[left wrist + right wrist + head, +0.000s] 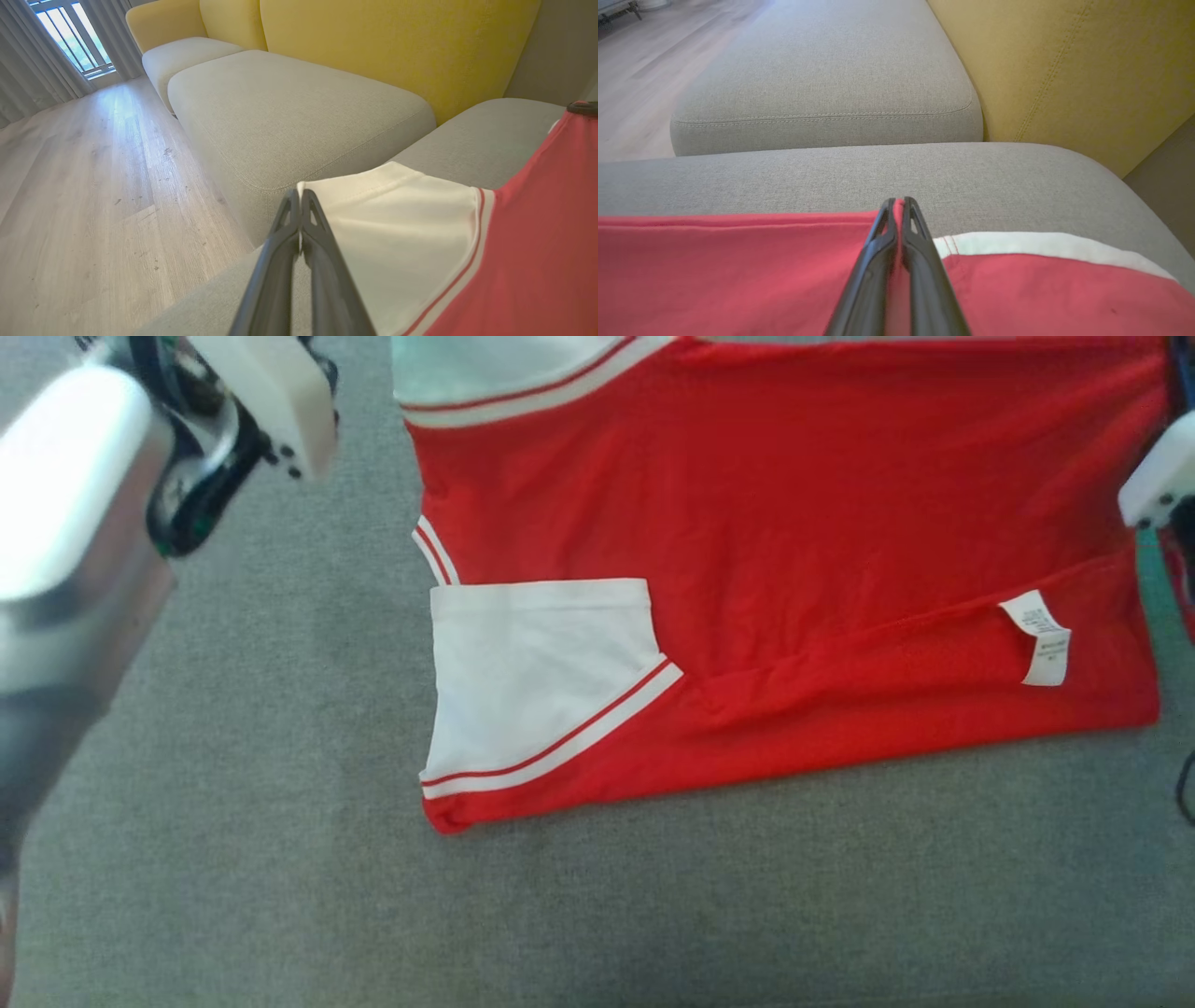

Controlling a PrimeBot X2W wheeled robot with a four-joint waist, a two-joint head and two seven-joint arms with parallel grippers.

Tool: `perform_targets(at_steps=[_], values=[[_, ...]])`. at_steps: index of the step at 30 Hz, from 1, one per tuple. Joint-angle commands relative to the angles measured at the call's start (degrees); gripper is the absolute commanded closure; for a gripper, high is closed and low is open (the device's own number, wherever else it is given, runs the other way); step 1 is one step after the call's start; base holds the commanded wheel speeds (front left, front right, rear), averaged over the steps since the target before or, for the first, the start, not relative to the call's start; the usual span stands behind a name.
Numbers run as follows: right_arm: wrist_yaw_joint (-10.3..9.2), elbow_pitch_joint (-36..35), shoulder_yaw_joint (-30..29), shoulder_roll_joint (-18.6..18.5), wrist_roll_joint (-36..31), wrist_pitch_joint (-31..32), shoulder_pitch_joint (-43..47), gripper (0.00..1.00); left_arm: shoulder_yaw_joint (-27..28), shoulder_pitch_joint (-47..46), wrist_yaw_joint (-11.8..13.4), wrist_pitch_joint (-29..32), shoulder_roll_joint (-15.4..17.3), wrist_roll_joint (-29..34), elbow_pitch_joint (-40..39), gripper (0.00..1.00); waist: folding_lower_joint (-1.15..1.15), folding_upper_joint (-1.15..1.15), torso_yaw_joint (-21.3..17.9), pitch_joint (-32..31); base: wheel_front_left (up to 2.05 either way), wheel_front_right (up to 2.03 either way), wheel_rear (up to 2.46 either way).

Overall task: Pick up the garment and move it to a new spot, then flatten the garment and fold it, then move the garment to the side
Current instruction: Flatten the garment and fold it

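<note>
Closest, our left tool [299,193] clenches the garment [794,523] by its white sleeve [397,224], right tool [900,201] its red edge (upper right, head frame); we'd lift both evenly, cloth taut.

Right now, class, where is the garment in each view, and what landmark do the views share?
Head view: garment, upper middle to right edge.
Left wrist view: lower right.
Right wrist view: across the bottom.
Shared landmark: the grey cushion beneath it.
</note>
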Motion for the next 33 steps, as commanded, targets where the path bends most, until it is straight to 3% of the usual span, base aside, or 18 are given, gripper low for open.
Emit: perform_targets(at_steps=[1, 11, 22, 27, 33], values=[[-0.04, -2.22, 0.25, 0.01, 0.66, -1.07, 2.56, 1.0, 3.17, 0.18, 0.48, -0.67, 2.71, -0.86, -2.24, 1.0, 0.0, 0.0, 0.42, -0.99, 0.0, 0.0, 0.0], [-0.04, -7.52, 0.75, -2.05, 3.08, -2.47, 11.08, 1.0, 2.64, 11.58, 4.56, -1.69, 7.13, -3.05, -14.27, 1.0, 0.0, 0.0, 1.62, -3.84, 0.0, 0.0, 0.0], [-0.04, -14.6, -3.07, -4.17, 5.42, -1.54, 23.5, 1.0, 0.75, 27.83, 14.62, -3.0, 12.73, -3.92, -31.93, 1.0, 0.0, 0.0, 3.6, -6.58, 0.0, 0.0, 0.0], [-0.04, -17.77, -5.29, -3.89, 5.74, -0.61, 28.76, 1.0, -0.06, 33.88, 17.72, -4.49, 13.53, -4.92, -36.24, 1.0, 0.0, 0.0, 4.37, -7.02, 0.0, 0.0, 0.0], [-0.04, -21.67, -8.35, -3.06, 5.08, 0.89, 34.33, 1.0, -1.43, 38.87, 19.75, -6.04, 12.6, -5.95, -37.96, 1.0, 0.0, 0.0, 4.79, -7.25, 0.0, 0.0, 0.0]])
